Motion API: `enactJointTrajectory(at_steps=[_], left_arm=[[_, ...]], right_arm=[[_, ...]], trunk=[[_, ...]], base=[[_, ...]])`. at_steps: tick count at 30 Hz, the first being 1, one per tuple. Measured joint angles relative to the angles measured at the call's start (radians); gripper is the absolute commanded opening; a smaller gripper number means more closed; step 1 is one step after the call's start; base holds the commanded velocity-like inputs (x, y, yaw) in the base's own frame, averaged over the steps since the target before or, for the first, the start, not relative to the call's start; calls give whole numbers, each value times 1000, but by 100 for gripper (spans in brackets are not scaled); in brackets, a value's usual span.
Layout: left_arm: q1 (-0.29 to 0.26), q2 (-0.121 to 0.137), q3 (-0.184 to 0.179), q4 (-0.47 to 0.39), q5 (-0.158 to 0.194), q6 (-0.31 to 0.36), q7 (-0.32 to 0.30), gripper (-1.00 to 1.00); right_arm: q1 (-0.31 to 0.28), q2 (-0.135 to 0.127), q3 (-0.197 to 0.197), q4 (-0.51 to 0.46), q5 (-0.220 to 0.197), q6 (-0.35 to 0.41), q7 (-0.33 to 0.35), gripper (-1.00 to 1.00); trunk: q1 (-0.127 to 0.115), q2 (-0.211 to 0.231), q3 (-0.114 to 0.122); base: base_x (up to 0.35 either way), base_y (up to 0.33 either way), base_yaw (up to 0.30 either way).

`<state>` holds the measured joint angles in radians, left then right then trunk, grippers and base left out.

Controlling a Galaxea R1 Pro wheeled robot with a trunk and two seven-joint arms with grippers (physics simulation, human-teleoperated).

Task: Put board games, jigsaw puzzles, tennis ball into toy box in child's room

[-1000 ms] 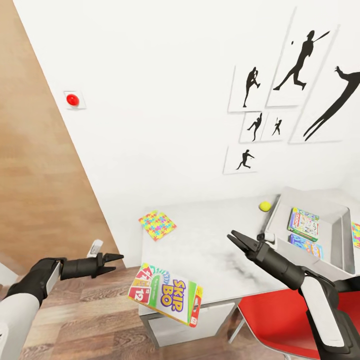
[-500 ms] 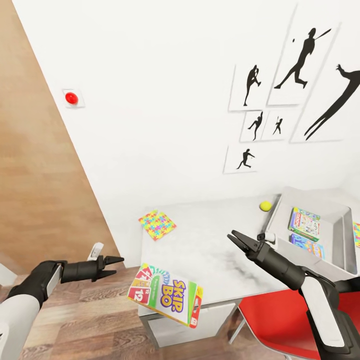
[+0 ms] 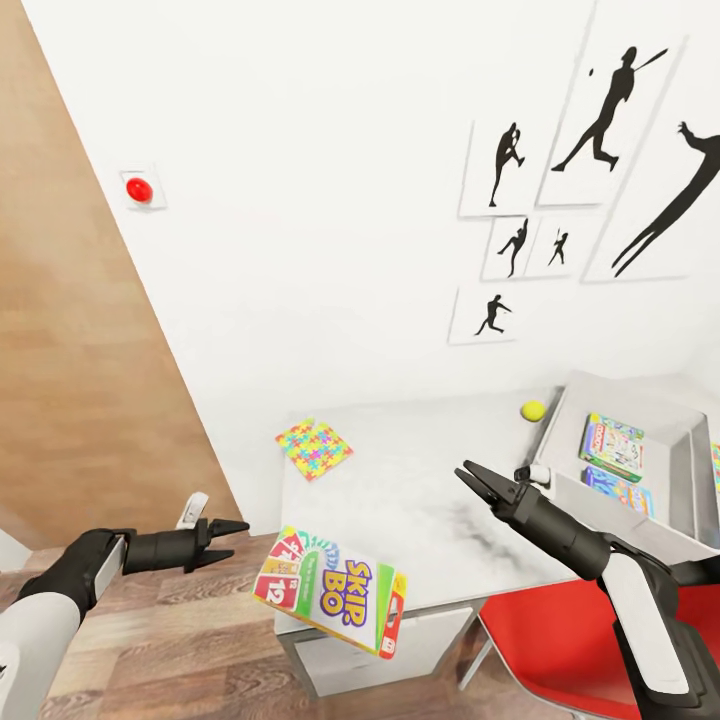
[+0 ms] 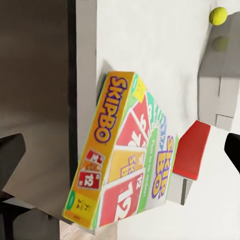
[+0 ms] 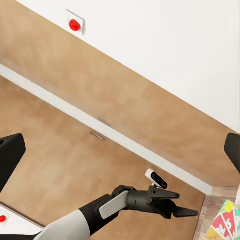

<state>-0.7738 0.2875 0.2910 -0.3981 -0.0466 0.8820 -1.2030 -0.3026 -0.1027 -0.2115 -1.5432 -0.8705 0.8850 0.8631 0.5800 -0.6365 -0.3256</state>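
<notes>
SKIP-BO box (image 3: 330, 590) hangs over the table (image 3: 420, 500) edge.
Left gripper (image 3: 232, 540) and right gripper (image 3: 475, 482) both spread wide, empty, either side of it.

Your SKIP-BO box (image 3: 330, 591) overhangs the table (image 3: 430, 500) edge, 2 jigsaw puzzles (image 3: 314, 448) and the tennis ball (image 3: 533, 409) lie on top, and 2 game boxes (image 3: 612, 446) sit in the toy box (image 3: 690, 455).
</notes>
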Motion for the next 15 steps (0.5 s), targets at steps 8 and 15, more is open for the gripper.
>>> enactJointTrajectory(at_steps=[8,15], left_arm=[[0,0,-2,3,-1,0,0,100],[0,-6,-6,15,-4,0,1,100]], right_arm=[[0,0,-1,0,0,0,0,100],[0,0,-1,0,0,0,0,100]], trunk=[[31,-56,-25],[58,-105,-47]], base=[[0,0,0],[0,0,0]])
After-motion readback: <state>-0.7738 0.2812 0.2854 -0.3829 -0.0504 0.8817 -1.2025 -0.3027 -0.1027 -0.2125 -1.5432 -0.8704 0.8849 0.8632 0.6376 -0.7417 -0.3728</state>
